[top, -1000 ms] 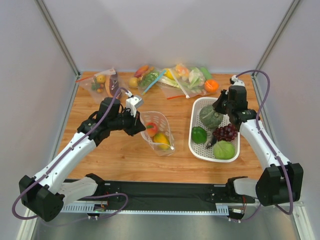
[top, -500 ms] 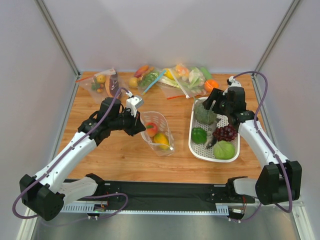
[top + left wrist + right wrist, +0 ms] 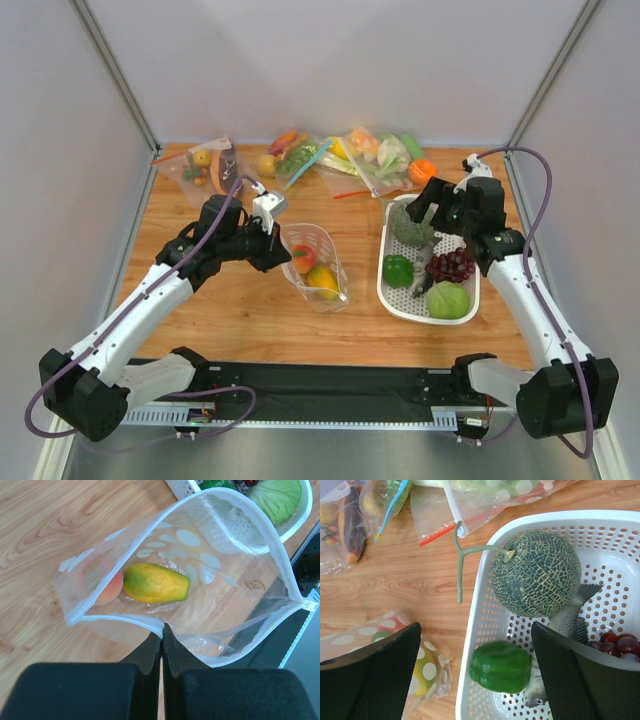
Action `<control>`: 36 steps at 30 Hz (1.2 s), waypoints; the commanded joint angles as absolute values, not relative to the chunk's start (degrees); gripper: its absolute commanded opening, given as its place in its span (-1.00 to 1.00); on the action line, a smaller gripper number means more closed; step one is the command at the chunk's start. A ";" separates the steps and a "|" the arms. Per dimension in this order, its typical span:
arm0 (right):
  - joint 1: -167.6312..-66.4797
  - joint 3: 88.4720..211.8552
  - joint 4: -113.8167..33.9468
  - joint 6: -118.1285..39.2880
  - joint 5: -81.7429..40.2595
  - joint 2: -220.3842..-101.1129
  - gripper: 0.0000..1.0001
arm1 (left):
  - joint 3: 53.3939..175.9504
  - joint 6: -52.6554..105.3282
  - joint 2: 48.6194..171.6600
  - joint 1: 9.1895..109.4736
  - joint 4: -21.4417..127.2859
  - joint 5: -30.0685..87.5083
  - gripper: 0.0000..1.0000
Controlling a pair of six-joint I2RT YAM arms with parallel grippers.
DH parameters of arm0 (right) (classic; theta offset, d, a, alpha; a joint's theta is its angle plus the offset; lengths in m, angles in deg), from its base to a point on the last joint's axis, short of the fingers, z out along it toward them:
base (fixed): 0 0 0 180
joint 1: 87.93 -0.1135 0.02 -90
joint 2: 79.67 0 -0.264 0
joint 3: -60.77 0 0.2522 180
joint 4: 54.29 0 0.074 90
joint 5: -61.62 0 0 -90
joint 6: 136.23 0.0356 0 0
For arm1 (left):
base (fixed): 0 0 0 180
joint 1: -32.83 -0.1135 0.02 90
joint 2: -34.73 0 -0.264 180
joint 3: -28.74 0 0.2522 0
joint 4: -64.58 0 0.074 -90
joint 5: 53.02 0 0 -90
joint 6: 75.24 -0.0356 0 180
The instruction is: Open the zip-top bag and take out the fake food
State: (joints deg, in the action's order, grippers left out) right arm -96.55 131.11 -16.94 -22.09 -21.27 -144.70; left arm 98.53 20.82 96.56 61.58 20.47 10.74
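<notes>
The right gripper (image 3: 428, 205) is backing off the ball (image 3: 536, 574). A second ago it sits down over the ball at the far end of the basket (image 3: 385, 285). Now it is raised and drawn toward the basket's far edge, with its jaws spread wide and nothing between them. The ball lies in the basket's far end, its stem hanging out over the rim. It touches the grey fish and sits just beyond the pepper (image 3: 501, 666), with the grapes (image 3: 452, 265) and the cabbage (image 3: 447, 300) nearer the arms.

I judge that the first of the three pieces is delivered and let go, so the right arm is free to fetch another.

The left gripper (image 3: 162, 630) does not move across the three views from above. It stays clenched on the near lip of the bag (image 3: 318, 262), pinching the white zip edge so that the mouth gapes. The bag lies on the wood just left of the basket, its open mouth toward the far-left. Inside it the peach (image 3: 107, 587) and the yellow fruit (image 3: 156, 583) rest side by side, touching, on the lower wall.

Two pieces remain, so the task is roughly a third done. The next reach probably has to go from the basket leftward into that open mouth. The risk is that the thin lip slips from the left pinch, or that the bag drags across the wood as a fruit is pulled out
</notes>
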 commanded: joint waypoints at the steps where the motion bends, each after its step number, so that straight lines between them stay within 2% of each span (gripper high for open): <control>1: -98.38 133.94 -14.69 -21.71 -17.58 -141.55 0.83 | 100.60 20.03 96.00 61.48 20.76 10.79 -1.00; 9: -106.20 137.28 -16.01 -20.22 -15.20 -134.43 0.73 | 100.60 20.12 95.99 61.48 20.85 10.88 -1.00; 15: -118.31 140.44 -17.68 -18.99 -16.16 -134.16 0.67 | 100.51 20.12 95.99 61.48 20.76 10.70 -1.00; 27: -138.71 146.68 -23.92 -18.02 -16.52 -147.60 0.64 | 100.51 20.03 95.82 61.48 20.76 10.97 -1.00; 36: -140.05 147.13 -23.31 -15.74 -20.29 -155.87 0.47 | 100.51 19.85 95.64 61.48 20.58 11.41 -1.00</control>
State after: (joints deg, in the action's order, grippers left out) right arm -139.98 145.51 -22.14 -17.11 -17.73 -155.50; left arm 98.53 20.80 96.56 61.58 20.19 11.24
